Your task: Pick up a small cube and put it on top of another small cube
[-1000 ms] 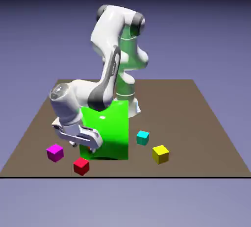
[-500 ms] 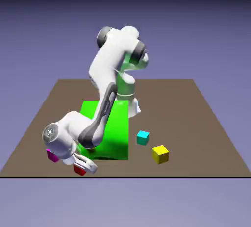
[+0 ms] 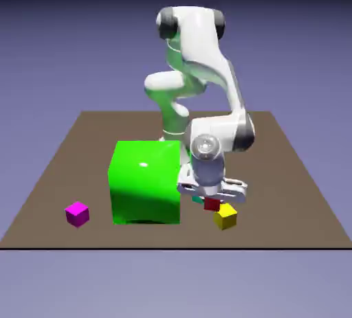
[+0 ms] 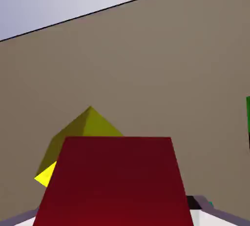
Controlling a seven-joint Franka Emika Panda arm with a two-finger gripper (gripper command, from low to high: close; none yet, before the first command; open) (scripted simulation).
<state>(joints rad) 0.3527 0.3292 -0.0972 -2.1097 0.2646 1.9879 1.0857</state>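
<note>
The small red cube [image 3: 212, 204] hangs just above the table, held in my gripper [image 3: 212, 201], which is shut on it. In the hand view the red cube [image 4: 114, 181] fills the bottom middle and hides the fingers. A small yellow cube [image 3: 225, 217] rests on the table just below and to the exterior view's right of the held cube; the hand view shows the yellow cube [image 4: 80, 139] beyond the red cube, to the upper left. A cyan cube [image 3: 197, 199] is mostly hidden behind the hand.
A big green cube [image 3: 145, 181] stands close to the hand on the exterior view's left. A small magenta cube [image 3: 77, 213] sits near the table's front left. The table's front edge [image 3: 176, 247] runs just in front of the yellow cube.
The gripper dropped to the red cube at the front left, shut on it, and carried it to the exterior view's right, past the green cube, to just above the yellow cube.
</note>
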